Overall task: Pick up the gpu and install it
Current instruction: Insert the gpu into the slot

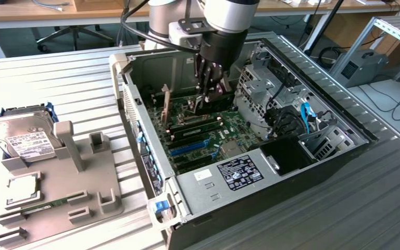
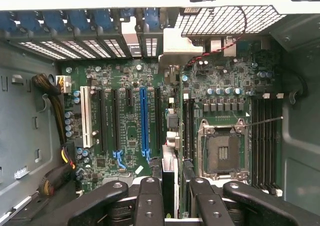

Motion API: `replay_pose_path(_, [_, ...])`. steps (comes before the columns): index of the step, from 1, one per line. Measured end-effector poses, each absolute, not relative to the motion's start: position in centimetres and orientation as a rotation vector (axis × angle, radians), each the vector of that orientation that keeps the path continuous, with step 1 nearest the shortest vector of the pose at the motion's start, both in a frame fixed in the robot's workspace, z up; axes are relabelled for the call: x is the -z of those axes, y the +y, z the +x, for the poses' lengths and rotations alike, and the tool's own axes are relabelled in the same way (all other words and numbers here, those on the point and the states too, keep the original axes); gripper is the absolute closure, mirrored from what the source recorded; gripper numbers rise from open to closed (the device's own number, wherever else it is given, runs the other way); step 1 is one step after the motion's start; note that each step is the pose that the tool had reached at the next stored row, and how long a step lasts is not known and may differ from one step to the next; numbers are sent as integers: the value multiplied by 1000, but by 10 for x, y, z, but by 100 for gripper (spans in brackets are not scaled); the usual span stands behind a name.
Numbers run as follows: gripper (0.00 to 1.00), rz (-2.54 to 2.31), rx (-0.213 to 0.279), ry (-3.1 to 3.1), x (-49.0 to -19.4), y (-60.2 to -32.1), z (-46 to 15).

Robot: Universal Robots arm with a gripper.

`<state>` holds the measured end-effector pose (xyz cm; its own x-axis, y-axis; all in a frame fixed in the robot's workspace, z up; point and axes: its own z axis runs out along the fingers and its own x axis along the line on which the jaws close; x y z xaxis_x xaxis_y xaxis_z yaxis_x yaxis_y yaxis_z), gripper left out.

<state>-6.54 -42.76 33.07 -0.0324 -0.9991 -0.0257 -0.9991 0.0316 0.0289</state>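
Item: open computer case, lying on its side on the slatted metal surface, motherboard facing up so that the slots can be reached from above. The arm reaches down into the case from the far side; its hand hangs over the board's slot area, fingers pointing straight down. Held item: the gpu, a thin dark card standing on edge, pinched between the fingers and aligned lengthwise with the slots, apparently so that its edge connector can meet a slot squarely. In the exterior view it sits low among the slots, touching or just above the board; which one cannot be told. In the wrist view the card appears edge-on as a narrow dark strip between the black fingers, running toward the rear bracket openings. The wrist view adds what the exterior view lacks: the blue slot and white slot lying off to one side of the card, the empty processor socket, and the memory slots. The exterior view alone gives the surroundings: a grey parts holder on the exterior view's left, carrying a silver hard drive, well apart from the case.
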Motion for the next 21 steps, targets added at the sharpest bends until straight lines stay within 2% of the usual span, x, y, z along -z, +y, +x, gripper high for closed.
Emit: replay_pose_path(21, [74,2186,61,-2253,-324,-428,-64])
